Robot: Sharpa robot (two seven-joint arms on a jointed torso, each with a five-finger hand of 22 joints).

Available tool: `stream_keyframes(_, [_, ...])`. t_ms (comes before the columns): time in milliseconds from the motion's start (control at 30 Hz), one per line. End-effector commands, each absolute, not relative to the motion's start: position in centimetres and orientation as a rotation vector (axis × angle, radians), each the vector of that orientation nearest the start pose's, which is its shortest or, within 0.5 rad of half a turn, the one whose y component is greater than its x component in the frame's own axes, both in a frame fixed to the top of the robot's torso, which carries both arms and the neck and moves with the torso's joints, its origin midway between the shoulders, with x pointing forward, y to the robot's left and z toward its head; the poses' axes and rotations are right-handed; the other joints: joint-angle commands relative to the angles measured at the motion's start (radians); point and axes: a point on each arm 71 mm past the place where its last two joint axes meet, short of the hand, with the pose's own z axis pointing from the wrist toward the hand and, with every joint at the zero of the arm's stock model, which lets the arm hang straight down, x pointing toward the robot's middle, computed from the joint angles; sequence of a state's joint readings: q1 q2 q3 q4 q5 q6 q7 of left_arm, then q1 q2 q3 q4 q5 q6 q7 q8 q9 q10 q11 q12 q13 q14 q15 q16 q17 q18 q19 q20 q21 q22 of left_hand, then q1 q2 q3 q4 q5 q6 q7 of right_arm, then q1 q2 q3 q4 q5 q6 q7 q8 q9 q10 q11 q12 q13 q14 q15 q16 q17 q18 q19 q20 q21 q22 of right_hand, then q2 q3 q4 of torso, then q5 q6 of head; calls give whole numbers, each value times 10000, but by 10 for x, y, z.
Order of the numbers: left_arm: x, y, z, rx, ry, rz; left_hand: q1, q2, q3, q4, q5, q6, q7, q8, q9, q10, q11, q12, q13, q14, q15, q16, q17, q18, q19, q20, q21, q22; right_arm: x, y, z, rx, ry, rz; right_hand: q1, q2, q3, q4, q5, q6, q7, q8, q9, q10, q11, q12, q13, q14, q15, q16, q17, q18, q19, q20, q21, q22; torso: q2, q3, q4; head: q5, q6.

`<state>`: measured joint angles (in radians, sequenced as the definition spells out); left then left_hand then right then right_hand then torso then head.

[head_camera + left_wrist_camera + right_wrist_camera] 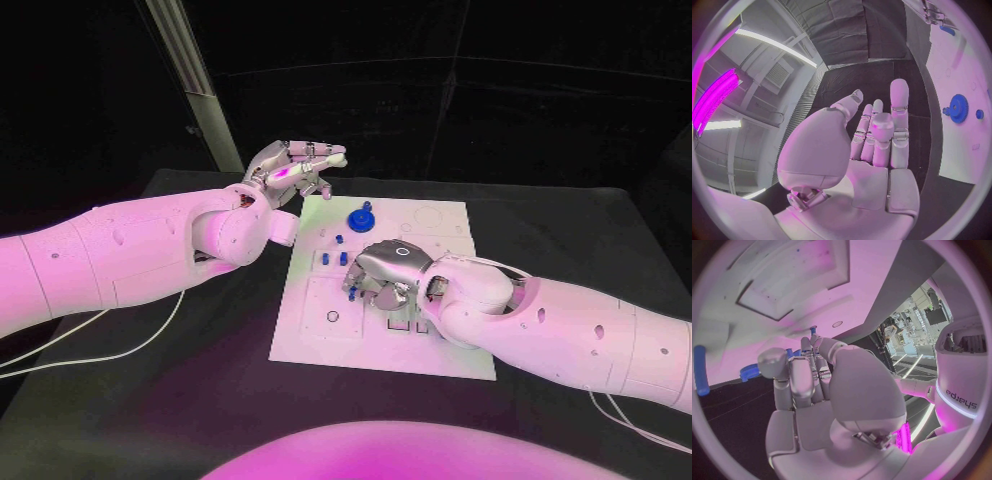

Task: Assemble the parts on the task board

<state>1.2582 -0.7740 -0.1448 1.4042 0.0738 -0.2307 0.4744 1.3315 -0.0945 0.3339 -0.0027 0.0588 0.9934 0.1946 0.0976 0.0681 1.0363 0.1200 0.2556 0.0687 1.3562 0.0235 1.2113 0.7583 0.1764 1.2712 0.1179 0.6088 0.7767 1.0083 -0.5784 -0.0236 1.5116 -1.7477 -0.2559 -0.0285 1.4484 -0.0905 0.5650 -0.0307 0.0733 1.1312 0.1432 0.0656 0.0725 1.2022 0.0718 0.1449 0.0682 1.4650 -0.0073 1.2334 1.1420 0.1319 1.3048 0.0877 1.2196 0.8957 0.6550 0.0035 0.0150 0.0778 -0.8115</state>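
Blue pegs stand mid-board, most just left of the right hand, one at its fingertips; grip on one: can't tell. Left hand spread, empty, off the far-left corner. Right is nearer.

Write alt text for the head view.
The right hand is held low over the middle of the white task board, among small blue parts. The left hand is raised, fingers apart, off the board's far left corner, near a blue gear.
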Motion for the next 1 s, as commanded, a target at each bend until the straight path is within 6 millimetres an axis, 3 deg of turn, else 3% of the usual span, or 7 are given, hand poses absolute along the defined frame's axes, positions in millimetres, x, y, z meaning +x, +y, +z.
stream_keyframes(33, [508,209,-189,-11059,14055,-16029,59,27,-25,-46,44,-68,-17,50,-12,-58,-19,31,-11,40,10,32,8,34,68,24,61,9,419,-57,-256,-5808,16715,8883,-104,25,46,8,53,16,69,10,14,-18,50,-57,10,310,-42,33,9,-82,9,7,42,9,0,-4,-5,5,-5])
stream_keyframes(533, [509,210,-189,-11085,14085,-15998,59,27,-25,-46,44,-68,-17,50,-12,-58,-19,31,-11,40,10,32,8,34,68,24,61,9,418,-57,-256,-5868,16754,8897,-144,4,48,-18,47,-1,78,7,11,-36,58,-69,11,308,-35,32,4,-79,-4,14,42,-2,-3,0,-4,9,-41])
stream_keyframes(667, [509,210,-189,-11093,14091,-15985,60,28,-28,-45,45,-78,-14,55,-11,-67,-17,35,-11,42,12,37,3,33,76,26,67,13,418,-57,-257,-5947,16751,8865,-483,-210,-121,19,166,-299,166,-48,-45,-346,149,-240,-29,289,54,23,-16,-41,-157,75,-89,-253,-3,0,-7,9,-43])
stream_keyframes(800, [509,211,-189,-11100,14088,-15962,60,28,-28,-45,45,-78,-14,55,-11,-67,-17,35,-11,42,12,37,3,33,76,26,67,13,419,-57,-257,-6037,16779,8896,-1101,-611,-649,216,427,-728,278,-37,-71,-821,304,-463,-40,168,193,-150,-229,51,-468,211,-410,-790,-5,-2,-10,-3,-43])
stream_keyframes(1000, [509,211,-189,-11105,14094,-15953,60,28,-28,-45,45,-78,-14,55,-11,-67,-17,35,-11,42,12,37,3,33,76,26,67,13,419,-57,-258,-6063,16787,8967,-1212,-663,-901,249,477,-909,303,-36,-69,-1037,358,-508,-34,120,227,-194,-294,74,-534,265,-480,-885,-6,-1,-2,-20,-55])
